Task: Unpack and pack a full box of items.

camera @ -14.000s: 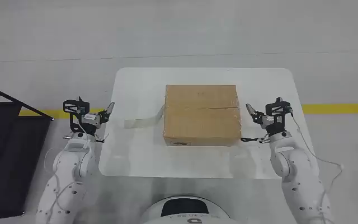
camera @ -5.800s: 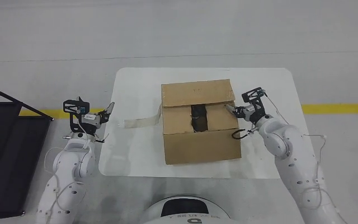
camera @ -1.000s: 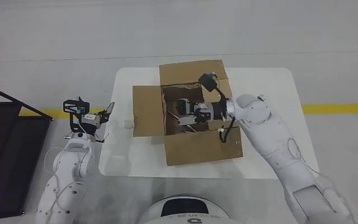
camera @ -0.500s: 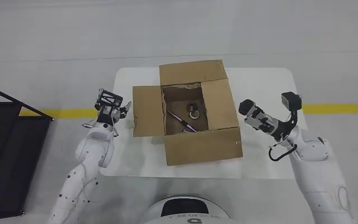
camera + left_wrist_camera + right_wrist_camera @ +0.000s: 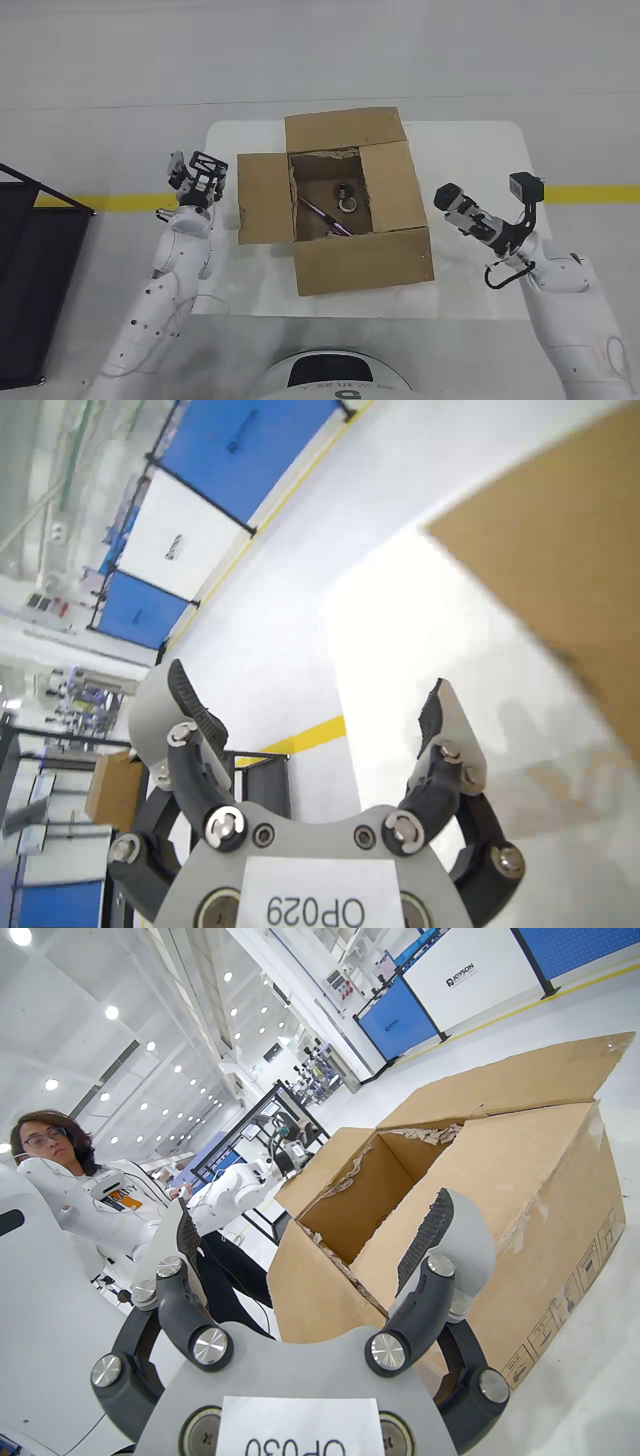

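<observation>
The cardboard box [image 5: 360, 255] stands open in the middle of the white table [image 5: 470, 150], its far and left flaps spread outward. Inside lie a small round black-and-silver item [image 5: 345, 196] and a thin purple stick [image 5: 322, 213]. My left gripper [image 5: 195, 170] hangs by the table's left edge, just beyond the left flap [image 5: 565, 565]; in the left wrist view this gripper [image 5: 307, 680] is open and empty. My right gripper [image 5: 448, 196] is right of the box [image 5: 525, 1208], pointing at it. In its wrist view the right gripper [image 5: 312, 1203] is open with nothing in it.
A black frame [image 5: 25, 260] stands on the floor left of the table. A yellow floor line [image 5: 590, 192] runs behind both arms. Bare table surface lies right of the box and along its front edge.
The closed box now has its flaps open. My right gripper came out of the box and sits to its right. My left arm moved toward the left flap and turned.
</observation>
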Available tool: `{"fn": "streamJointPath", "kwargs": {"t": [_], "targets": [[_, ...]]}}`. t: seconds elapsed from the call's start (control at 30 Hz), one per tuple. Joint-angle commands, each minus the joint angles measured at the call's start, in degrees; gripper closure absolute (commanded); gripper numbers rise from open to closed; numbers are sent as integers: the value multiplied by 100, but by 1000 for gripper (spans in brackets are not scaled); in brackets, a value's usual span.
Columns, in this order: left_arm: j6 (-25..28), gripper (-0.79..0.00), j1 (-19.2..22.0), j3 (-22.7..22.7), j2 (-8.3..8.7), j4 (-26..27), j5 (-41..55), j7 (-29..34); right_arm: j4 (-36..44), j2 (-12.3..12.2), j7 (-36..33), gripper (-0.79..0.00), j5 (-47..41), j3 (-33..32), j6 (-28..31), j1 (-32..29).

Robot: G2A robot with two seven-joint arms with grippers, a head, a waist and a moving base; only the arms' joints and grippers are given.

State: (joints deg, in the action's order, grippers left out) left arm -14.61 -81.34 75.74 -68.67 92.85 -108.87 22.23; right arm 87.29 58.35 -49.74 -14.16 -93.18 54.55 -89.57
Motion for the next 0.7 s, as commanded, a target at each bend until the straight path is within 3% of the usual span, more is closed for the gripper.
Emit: {"fn": "streamJointPath", "kwargs": {"t": [0.0, 0.1, 0.17, 0.23, 0.47, 0.67], "targets": [[-290, -785, -27, 56, -46, 256, 673, -390, -32, -15, 7, -785, -13, 8, 7, 16], [198, -785, -358, 209, -53, 782, 1696, -1333, -93, -41, 7, -785, -55, 15, 7, 52], [872, -785, -523, 206, -34, 998, 2031, -1392, -142, -60, 9, -785, -98, 4, 9, 66], [1186, -785, -518, 134, -15, 1019, 1734, -1240, -189, -77, 33, -785, -84, -42, 4, 62], [668, -785, -95, -467, -100, 225, 310, -347, -311, -113, 55, -785, -70, -41, -99, 72], [742, -785, 179, -856, -181, -98, -64, -263, -884, -128, -91, -785, -58, 207, -582, 529]]}}
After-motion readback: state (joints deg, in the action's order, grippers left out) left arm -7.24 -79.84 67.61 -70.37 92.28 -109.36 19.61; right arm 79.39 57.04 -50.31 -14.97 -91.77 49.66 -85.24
